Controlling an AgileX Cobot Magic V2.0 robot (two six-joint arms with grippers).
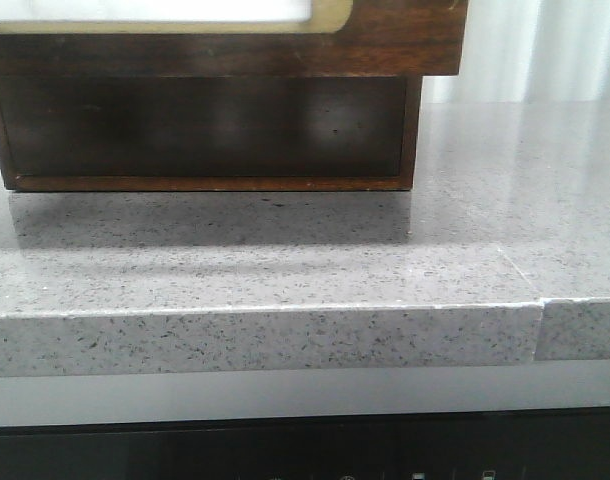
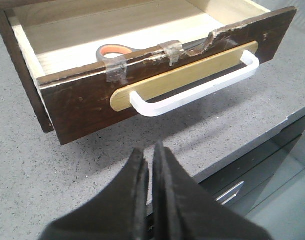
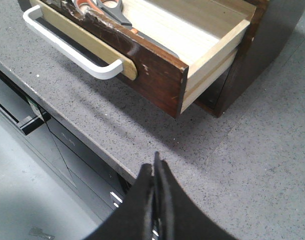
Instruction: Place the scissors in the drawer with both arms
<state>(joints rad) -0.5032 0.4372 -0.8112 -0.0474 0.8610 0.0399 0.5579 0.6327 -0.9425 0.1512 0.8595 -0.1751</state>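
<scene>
Both pincers (image 2: 151, 165) (image 3: 156, 175) (jaws pressed together) face drawer (image 2: 87, 102).

Scissors (image 2: 115, 51): left wrist view shows one orange-lined loop only; blades concealed behind the drawer (image 2: 82, 102) front. Right wrist view: handles cropped by the top edge. Front view: drawer front cropped at the top edge; interior not visible.

a speckled grey stone countertop (image 1: 285, 270) sits above dark cabinet fronts (image 3: 52, 145) below its edge.
</scene>
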